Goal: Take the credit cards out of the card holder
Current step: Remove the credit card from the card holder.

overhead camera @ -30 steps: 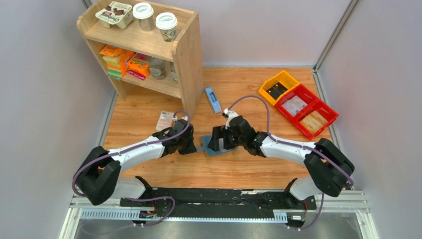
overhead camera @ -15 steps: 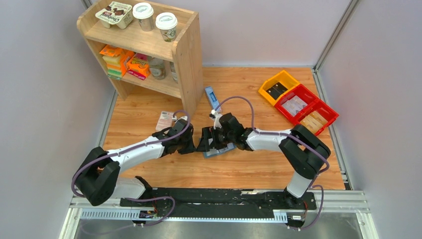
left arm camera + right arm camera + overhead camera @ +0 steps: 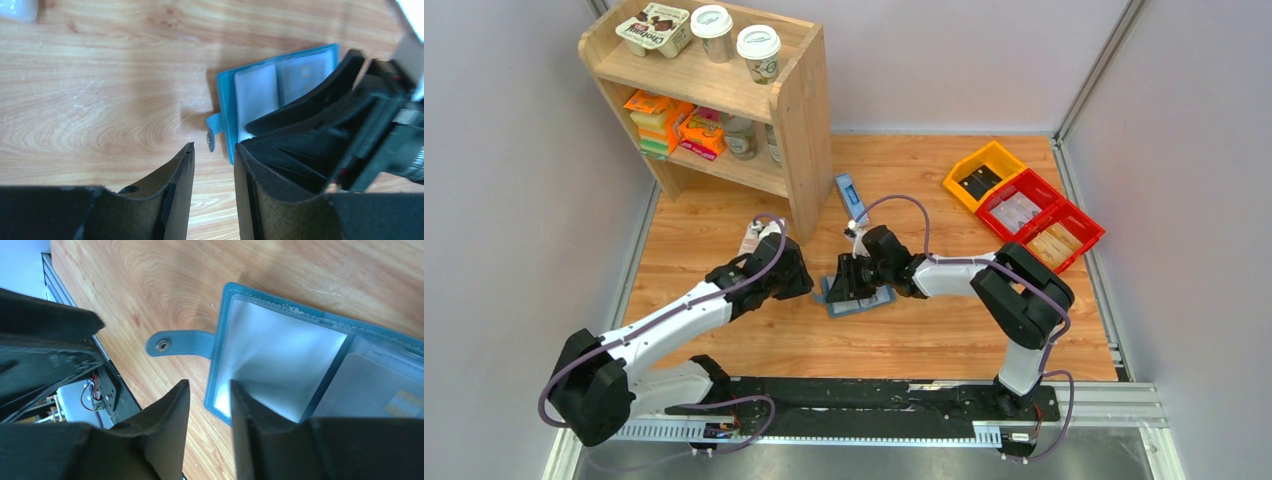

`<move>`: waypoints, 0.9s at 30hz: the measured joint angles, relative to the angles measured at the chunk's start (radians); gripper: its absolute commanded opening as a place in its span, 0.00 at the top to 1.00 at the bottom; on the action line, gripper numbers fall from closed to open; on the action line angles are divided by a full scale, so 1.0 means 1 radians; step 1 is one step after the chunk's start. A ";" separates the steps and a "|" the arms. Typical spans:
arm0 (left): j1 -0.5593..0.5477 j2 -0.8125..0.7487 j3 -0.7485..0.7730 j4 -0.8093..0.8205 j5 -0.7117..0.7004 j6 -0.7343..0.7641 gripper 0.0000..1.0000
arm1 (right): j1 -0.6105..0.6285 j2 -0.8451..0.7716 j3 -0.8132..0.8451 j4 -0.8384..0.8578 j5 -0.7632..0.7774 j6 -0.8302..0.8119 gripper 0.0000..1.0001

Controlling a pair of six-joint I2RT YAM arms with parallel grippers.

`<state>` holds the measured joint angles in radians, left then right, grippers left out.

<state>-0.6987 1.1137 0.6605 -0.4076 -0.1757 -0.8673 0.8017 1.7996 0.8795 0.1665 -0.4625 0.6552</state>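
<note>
Card holder [image 3: 856, 299]: lies opened flat on the table [image 3: 924, 330], near centre. Its closure tab [image 3: 179, 345] sticks out at its 9 o'clock. Pale pocket panels face up.

Progress: opening is done. Right wrist view shows at least one card [image 3: 372, 390] sitting in a clear pocket. No card lies loose on the wood. Judged: extraction itself not started; all pulling left to do.

Right gripper [image 3: 848, 279]: directly over the holder's 9 o'clock half. Jaws part-way apart, a narrow gap. One finger [image 3: 260, 415] over the pocket panel, the other over bare wood, holder's edge showing between them. Nothing visibly pinched; contact with the fabric cannot be told.

Left gripper [image 3: 790, 274]: at holder's 9 o'clock, apart from it. Jaws slightly parted, empty; tab lies just beyond its tips.

Since a second ago: left gripper was closed at the tab end of the holder; now released and drawn back toward 10 o'clock. Right gripper has slid toward 9 o'clock and narrowed from wide. Holder has shifted a little toward 9 o'clock.

Surroundings: blue-and-white box [image 3: 852, 200] at 12 o'clock, wooden shelf [image 3: 804, 130] at 11 o'clock.
</note>
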 measured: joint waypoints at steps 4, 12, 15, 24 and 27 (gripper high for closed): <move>0.000 0.006 0.064 0.001 0.011 0.003 0.58 | 0.000 0.000 0.000 -0.007 0.012 0.000 1.00; 0.000 0.153 0.181 0.067 0.084 0.019 0.72 | 0.000 0.000 -0.002 -0.012 0.021 0.003 1.00; 0.000 0.240 0.204 0.097 0.117 0.026 0.77 | 0.000 0.000 -0.008 -0.012 0.026 0.003 1.00; 0.002 0.438 0.203 0.135 0.191 0.023 0.88 | 0.000 -0.029 -0.044 -0.021 0.070 -0.002 0.97; 0.008 0.452 0.184 0.144 0.198 0.018 0.91 | -0.002 -0.091 -0.056 -0.066 0.122 -0.024 0.95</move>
<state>-0.6903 1.5658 0.8444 -0.2634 0.0223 -0.8490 0.7994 1.7084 0.8234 0.1005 -0.3405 0.6312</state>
